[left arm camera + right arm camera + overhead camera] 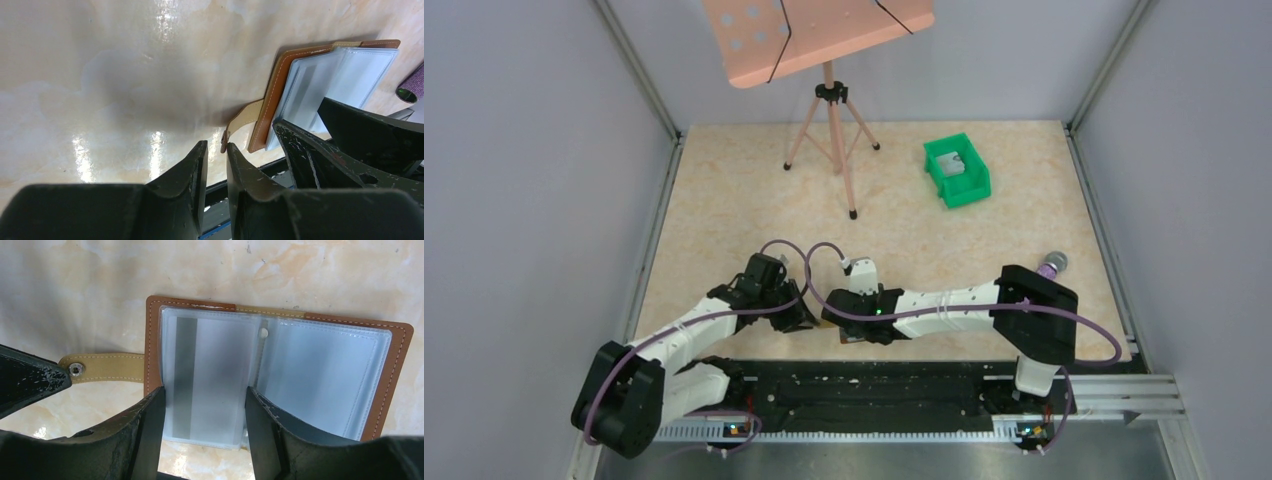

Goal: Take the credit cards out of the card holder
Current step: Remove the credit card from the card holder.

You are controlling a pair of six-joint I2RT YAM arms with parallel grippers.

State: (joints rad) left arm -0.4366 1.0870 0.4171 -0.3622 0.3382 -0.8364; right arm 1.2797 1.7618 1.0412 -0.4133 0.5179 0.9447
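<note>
Straddling the card point(210, 375) in the pocket of the open wallet point(151, 340) nearest its tab point(107, 367), my right fingers point(152, 412) are spread wide, empty, ready to pinch it. My left fingers point(236, 162), nearly closed and empty, sit at that tab, likely steadying the wallet on the counter point(75, 285).

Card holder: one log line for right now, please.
card holder open flat | credit card in pocket nearest side tab | right gripper open, straddling that card | left gripper tips at tab, grip unclear

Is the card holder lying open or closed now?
Open: the card holder lies spread flat, both blue-grey panels facing up, its snap tab unfastened to the side.
</note>
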